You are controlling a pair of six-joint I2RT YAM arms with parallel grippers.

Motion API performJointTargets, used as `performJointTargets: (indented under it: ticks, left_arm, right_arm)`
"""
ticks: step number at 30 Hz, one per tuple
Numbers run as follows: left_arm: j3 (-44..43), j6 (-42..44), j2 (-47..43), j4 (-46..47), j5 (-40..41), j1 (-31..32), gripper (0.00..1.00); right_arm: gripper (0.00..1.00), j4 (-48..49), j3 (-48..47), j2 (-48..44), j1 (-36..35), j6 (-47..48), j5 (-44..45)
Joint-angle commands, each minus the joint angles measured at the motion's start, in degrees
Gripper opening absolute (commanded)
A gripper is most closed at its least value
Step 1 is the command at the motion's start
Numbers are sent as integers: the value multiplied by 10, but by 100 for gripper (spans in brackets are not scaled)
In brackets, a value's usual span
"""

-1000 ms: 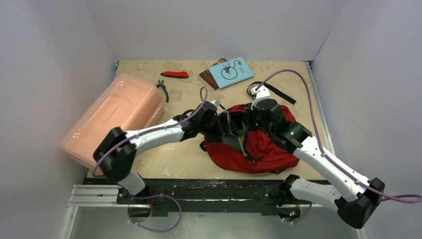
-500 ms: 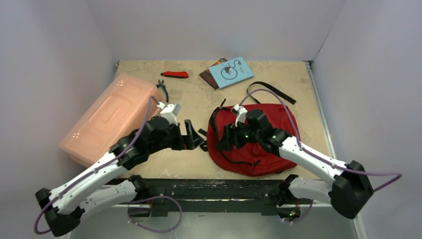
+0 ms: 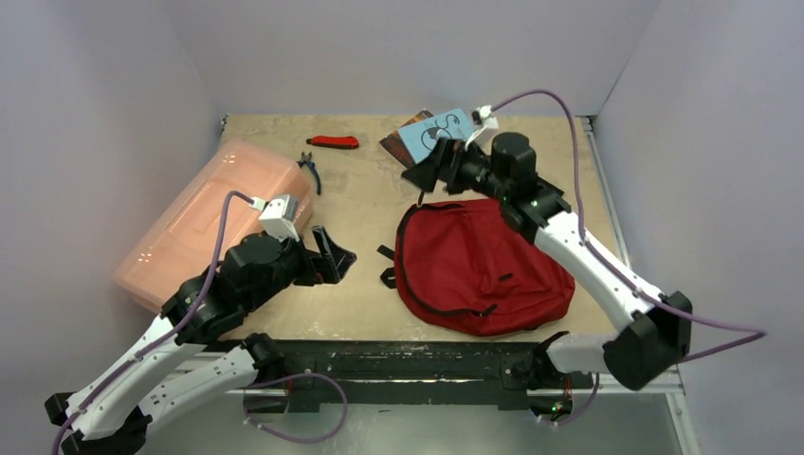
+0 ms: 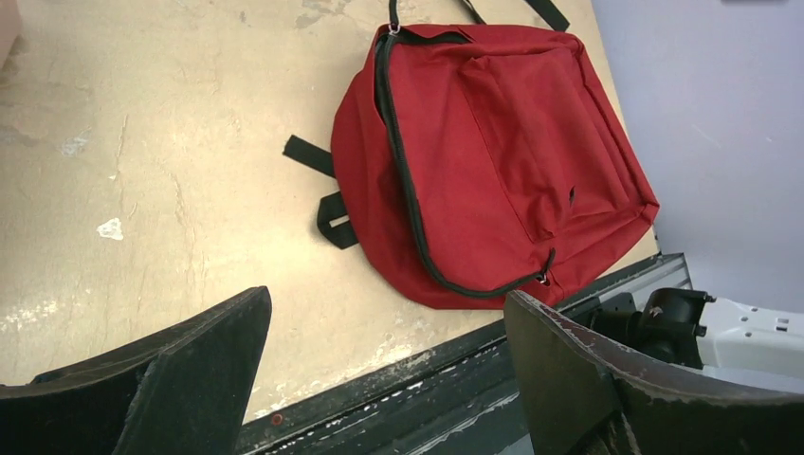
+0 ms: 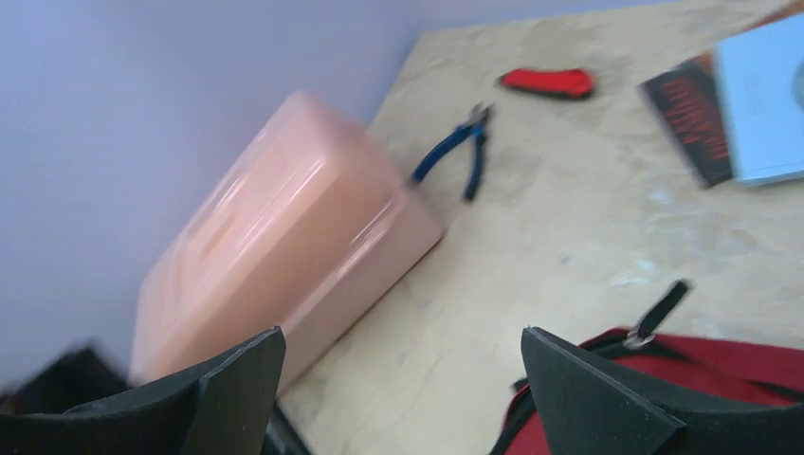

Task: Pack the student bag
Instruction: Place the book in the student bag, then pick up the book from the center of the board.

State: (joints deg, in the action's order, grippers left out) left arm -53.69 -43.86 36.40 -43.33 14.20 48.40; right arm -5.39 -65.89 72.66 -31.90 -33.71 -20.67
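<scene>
Right pincer point(image 3: 424, 175) now off student bag point(image 3: 484, 270); worn tabletop point(image 3: 360, 204)

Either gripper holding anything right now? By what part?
Nothing is held. Left gripper open, left of the student bag; right gripper open near its far edge. Both empty.

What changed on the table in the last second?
Both tools left the bag: the left tool pulled up and left, the right tool opened and swung far toward the books. The bag now lies flat. The box, pliers and books stayed put.
</scene>
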Motion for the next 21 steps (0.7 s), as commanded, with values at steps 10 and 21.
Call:
performJointTargets:
  ticks: [10,21]
  left_arm:
    - [27,-61,-72,-18,-29,-1,93]
    - [29,-44,-104,-42,-3,-1,93]
  right_arm:
    - [99,157,-164,406,167,-247,74]
    - [91,203,-225,553,181,-410,100]
